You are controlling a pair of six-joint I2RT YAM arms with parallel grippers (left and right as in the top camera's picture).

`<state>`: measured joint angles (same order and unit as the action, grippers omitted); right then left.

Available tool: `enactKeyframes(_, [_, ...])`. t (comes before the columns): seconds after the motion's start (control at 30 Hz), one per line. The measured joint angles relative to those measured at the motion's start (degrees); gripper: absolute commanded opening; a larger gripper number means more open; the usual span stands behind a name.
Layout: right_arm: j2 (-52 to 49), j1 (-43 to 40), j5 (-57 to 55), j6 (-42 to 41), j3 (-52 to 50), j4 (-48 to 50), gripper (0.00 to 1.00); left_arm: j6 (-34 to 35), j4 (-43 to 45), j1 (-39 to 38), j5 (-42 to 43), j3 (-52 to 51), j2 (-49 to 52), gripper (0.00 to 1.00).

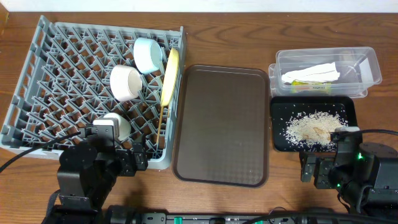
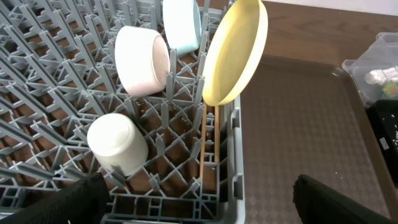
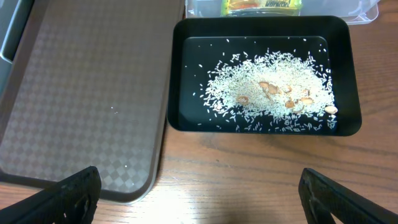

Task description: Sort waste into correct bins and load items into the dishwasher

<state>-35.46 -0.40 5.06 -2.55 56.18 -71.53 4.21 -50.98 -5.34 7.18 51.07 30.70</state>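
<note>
Overhead, the grey dish rack (image 1: pixel 62 74) fills the left of the wooden counter (image 1: pixel 249 37), with the brown serving tray (image 1: pixel 221 124) just beside its right wall. The light blue bowl (image 1: pixel 148 54) stands on edge among the pegs near the rack's far right corner. The white bowl (image 1: pixel 126 82) lies tipped on its side just in front of it. The small white cup (image 1: pixel 118 124) sits nearer the front edge. The yellow plate (image 1: pixel 170 78) stands upright on its rim along the rack's right wall.

In the left wrist view, a thin wooden strip, probably the chopsticks (image 2: pixel 203 143), lies along that wall below the plate; whether it is one stick or two is hard to tell. The left pincer (image 2: pixel 198 183) hangs over the rack's front edge, its black fingers (image 2: pixel 81 199) spread wide and holding nothing.

On the right, the clear tub (image 1: pixel 367 62) holds the white napkin (image 1: pixel 311 73) and the green-and-yellow wrapper (image 1: pixel 308 86). The black tray (image 1: pixel 280 124) touches the tub's near side and carries the rice scraps (image 1: pixel 311 127), heaped toward its middle with pale orange bits on top and loose grains scattered around.

From the right wrist view, the right pincer (image 3: pixel 199 174) hovers over bare counter just in front of the black tray, jaws spread wide apart and gripping nothing.
</note>
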Motion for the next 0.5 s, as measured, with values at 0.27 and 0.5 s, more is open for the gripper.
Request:
enactKeyframes(0.27, [2.5, 0.0, 0.0, 0.3, -1.4, 9.6, 0.99, 0.0, 0.0, 0.0, 0.0, 0.0, 0.0, 0.98])
enactKeyframes(0.5, [15.0, 0.9, 0.0, 3.9, -15.5, 35.2, 0.99, 0.0, 0.0, 0.0, 0.0, -0.1, 0.0, 0.98])
